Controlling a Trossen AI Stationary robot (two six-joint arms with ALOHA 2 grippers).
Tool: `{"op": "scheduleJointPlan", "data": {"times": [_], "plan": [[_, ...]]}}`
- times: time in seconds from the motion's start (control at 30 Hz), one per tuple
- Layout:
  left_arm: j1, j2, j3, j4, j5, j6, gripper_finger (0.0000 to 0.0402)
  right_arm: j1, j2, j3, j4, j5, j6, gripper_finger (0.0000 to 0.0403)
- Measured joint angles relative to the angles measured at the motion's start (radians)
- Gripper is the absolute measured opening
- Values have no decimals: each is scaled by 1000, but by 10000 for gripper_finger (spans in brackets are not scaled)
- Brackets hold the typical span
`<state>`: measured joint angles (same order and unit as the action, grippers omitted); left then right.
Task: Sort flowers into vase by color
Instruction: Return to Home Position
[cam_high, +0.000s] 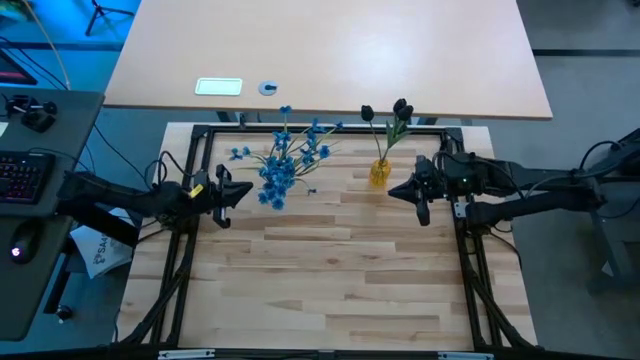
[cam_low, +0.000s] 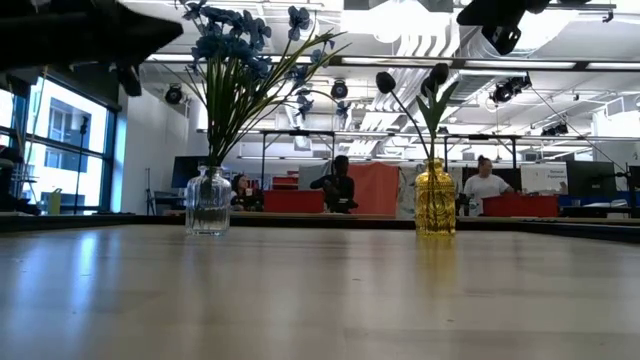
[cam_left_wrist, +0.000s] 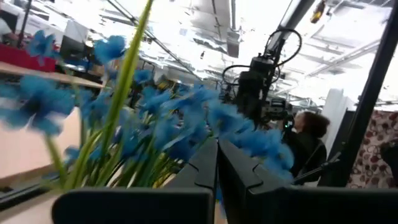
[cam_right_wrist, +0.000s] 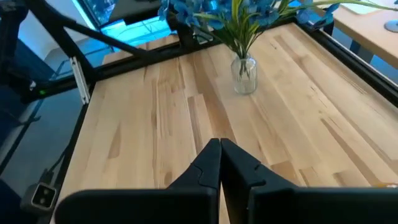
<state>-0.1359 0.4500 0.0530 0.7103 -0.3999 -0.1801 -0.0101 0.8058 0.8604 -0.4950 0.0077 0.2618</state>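
Several blue-blossomed sprigs (cam_high: 285, 158) stand by their stems in a clear glass vase (cam_low: 209, 203) at the table's far left; they also show in the right wrist view (cam_right_wrist: 217, 12) and close up in the left wrist view (cam_left_wrist: 155, 118). A few dark tulip-like buds (cam_high: 397, 112) stand in a yellow glass vase (cam_high: 380, 172) at the far right, also in the low view (cam_low: 435, 200). My left gripper (cam_high: 247, 190) is shut and empty, just left of the blue flowers. My right gripper (cam_high: 392, 191) is shut and empty, beside the yellow vase.
A black frame (cam_high: 300, 128) borders the wooden table. A second table (cam_high: 330, 50) with a white card and a small round object lies beyond the far edge. The table's near half (cam_high: 320, 280) is bare wood. People show in the room behind (cam_low: 340, 185).
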Motion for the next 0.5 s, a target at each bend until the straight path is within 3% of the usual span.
{"op": "scheduleJointPlan", "data": {"times": [0.3,0.5], "plan": [[33,-52,-42,-75,11,-46,0,-1,-4,-4,4,-10,-39,0],[33,-52,-41,-130,117,-45,0,0,-51,-132,88,-80,17,0]]}}
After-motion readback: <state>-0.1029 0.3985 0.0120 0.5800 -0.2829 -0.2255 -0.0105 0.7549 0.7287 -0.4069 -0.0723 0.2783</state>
